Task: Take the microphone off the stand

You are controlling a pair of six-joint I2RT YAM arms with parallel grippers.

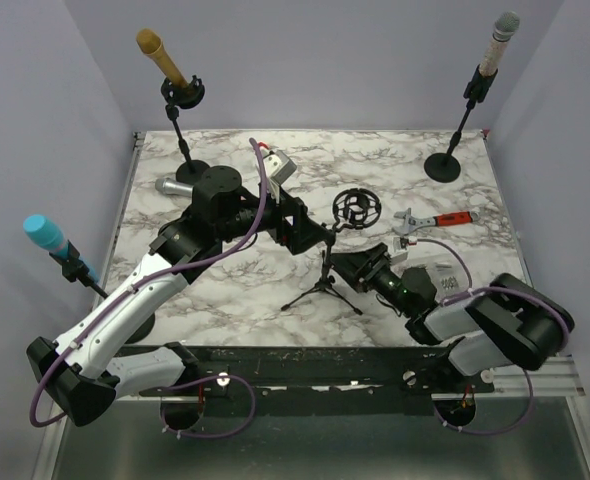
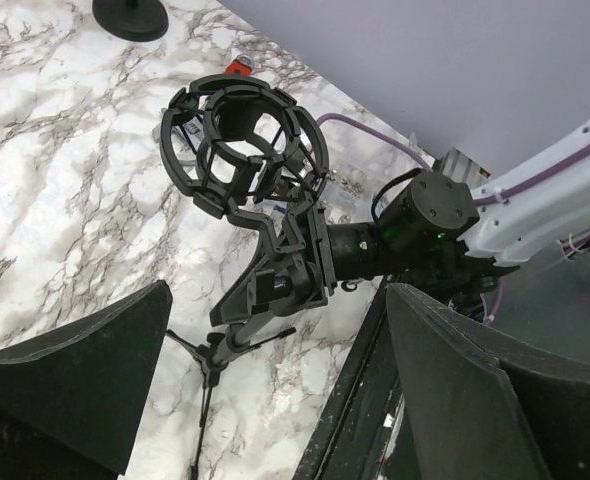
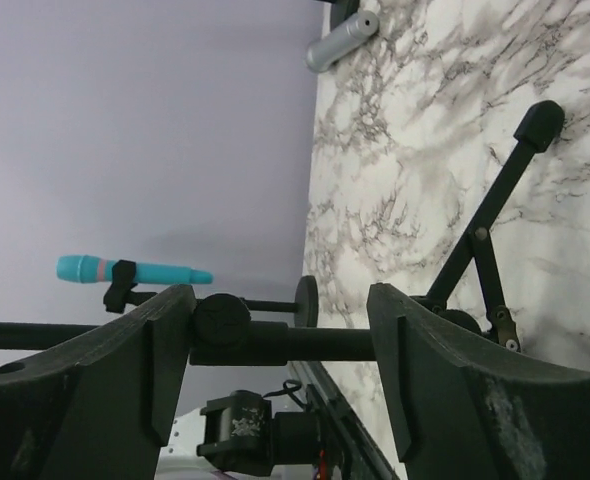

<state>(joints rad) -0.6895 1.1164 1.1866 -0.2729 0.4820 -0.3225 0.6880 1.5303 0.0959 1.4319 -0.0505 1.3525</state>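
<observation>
Lavender walls close in a marbled tabletop (image 1: pixel 395 160). At the far left a cyan microphone (image 1: pixel 47 235) sits clipped on its own stand, and beyond it a gold microphone (image 1: pixel 155 50) stands on another. Next comes the task's thing, as I judge it: a silver microphone (image 1: pixel 168 185) lying flat on the far-left part of the tabletop. It is just beside the gold one's round base and partly tucked under the elbow of the left arm (image 1: pixel 135 290). Its long axis runs roughly left to right across the tabletop. It shows as a plain, smooth silver-grey barrel (the right wrist view catches it too, far off, with a dark flat end); I cannot make out its head.

The left jaws stand wide with nothing between them, facing right toward the shock mount (image 1: pixel 356 207). The silver microphone therefore lies back along the arm and to their left, and this arm is much the nearer one. The shock mount, on a small tripod stand (image 1: pixel 325 290) in the middle of the tabletop, holds nothing, so the removal looks done. The right jaws, parted and gripping nothing, sit close to the stand's stem, well apart from the silver microphone. Farther right lie a red-handled wrench (image 1: pixel 437 220) and a grey microphone (image 1: pixel 502 30) on its stand.
</observation>
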